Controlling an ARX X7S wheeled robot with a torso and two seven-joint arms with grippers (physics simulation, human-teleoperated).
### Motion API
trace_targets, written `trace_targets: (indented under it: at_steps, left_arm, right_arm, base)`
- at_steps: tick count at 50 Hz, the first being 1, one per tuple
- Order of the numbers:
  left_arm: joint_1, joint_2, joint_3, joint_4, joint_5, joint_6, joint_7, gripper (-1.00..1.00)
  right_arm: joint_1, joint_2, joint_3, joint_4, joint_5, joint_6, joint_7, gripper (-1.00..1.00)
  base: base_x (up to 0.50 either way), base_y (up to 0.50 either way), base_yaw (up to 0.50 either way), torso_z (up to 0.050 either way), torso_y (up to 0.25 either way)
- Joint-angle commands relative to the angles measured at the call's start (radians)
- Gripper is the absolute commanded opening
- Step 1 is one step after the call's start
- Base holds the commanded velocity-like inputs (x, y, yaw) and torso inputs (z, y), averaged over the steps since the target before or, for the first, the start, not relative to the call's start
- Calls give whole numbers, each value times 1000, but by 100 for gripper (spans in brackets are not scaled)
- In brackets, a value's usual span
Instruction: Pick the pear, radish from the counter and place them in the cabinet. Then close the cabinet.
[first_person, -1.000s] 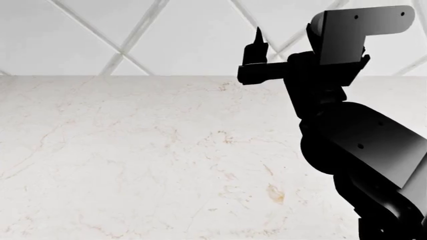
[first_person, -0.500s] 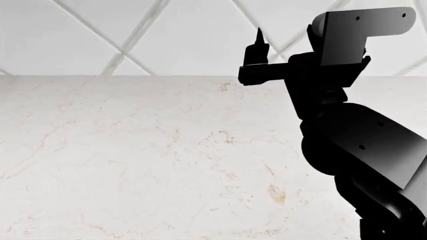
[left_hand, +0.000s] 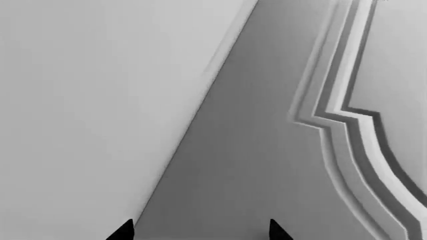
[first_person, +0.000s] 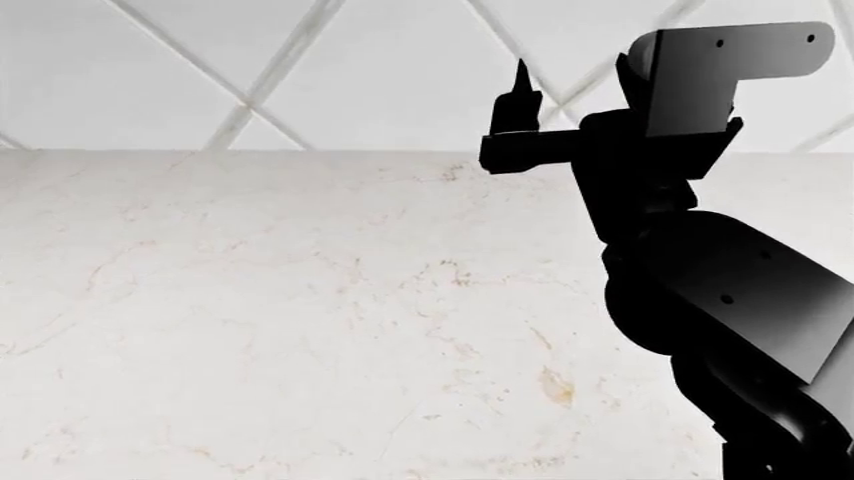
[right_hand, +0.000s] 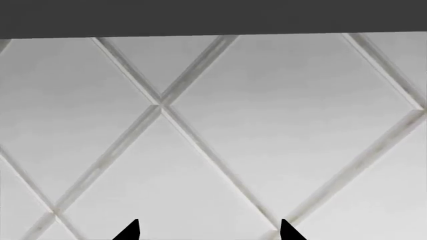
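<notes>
The right gripper (first_person: 518, 85) is raised at about one o'clock in the head view, above the back edge of the counter (first_person: 267, 320); in its wrist view the two fingertips (right_hand: 130, 231) stand apart with nothing between them, so it is spread and empty. The left gripper (left_hand: 200, 232) is likewise spread and empty, facing what looks like a moulded cabinet door (left_hand: 393, 100), though that view is too close to be sure.

Neither the pear nor the radish shows in any view, and the visible marble bears nothing.

The main risk is moving blind: the right arm (first_person: 721, 300) fills the head view from three to five o'clock, so fruit there could be knocked away. The left gripper, close to the panel, could scrape it if swung carelessly. The diamond-tiled wall (right_hand: 213, 125) lies straight ahead of the right gripper.
</notes>
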Motion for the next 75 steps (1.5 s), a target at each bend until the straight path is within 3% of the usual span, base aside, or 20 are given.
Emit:
trace_targets:
  at_steps: [1, 15, 56, 65, 75]
  left_arm:
    - [0, 170, -13, -70, -256, 29, 98, 100]
    - [0, 214, -5, -125, -297, 78, 99, 100]
    - [0, 370, 7, -297, -140, 171, 254, 100]
    - [0, 398, -9, -315, -67, 179, 271, 100]
    - [0, 433, -13, -326, -15, 188, 262, 100]
  right_arm:
    - [-6, 4, 5, -10, 4, -2, 4, 100]
    - [-5, 11, 7, -13, 8, -5, 7, 100]
    - [-17, 30, 19, -50, 43, -1, 24, 100]
    - [-63, 81, 5, -201, -79, -171, -42, 100]
    - [-83, 102, 25, -279, -61, -190, -39, 100]
  base:
    - [0, 0, 0, 0, 0]
    - [0, 0, 0, 1, 0]
    - [0, 0, 0, 0, 0]
    - [0, 0, 0, 0, 0]
    - [0, 0, 0, 0, 0]
